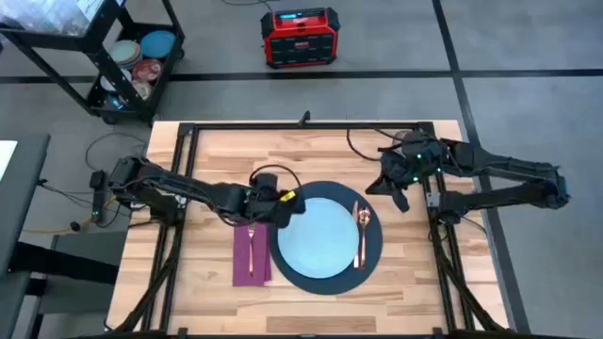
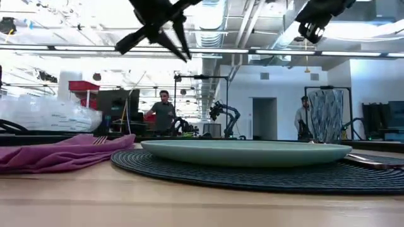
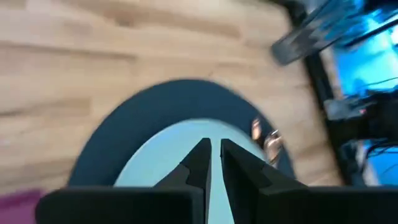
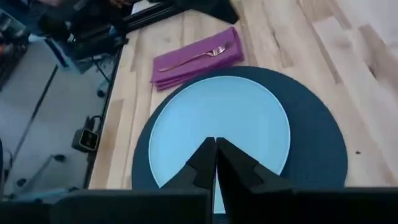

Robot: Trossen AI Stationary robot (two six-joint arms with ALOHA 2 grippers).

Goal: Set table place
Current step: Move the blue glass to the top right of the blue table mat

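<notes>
Honestly, the plate [image 1: 320, 237] is found centered on the mat [image 1: 372, 256] on the desk [image 1: 217, 155], directly under the left end effector [image 1: 283, 213], fingers nearly together; the right end effector [image 1: 396, 193], shut, is parked farther off.

No text, label, brand, number or sign can be read in any of the views; the red box [image 1: 300, 37] on the floor beyond the far edge of the tabletop [image 1: 217, 169] has a small lit panel on its top, but whatever it displays is too small to make out, and the blurred room behind the tabletop in the low view shows no legible lettering either
</notes>
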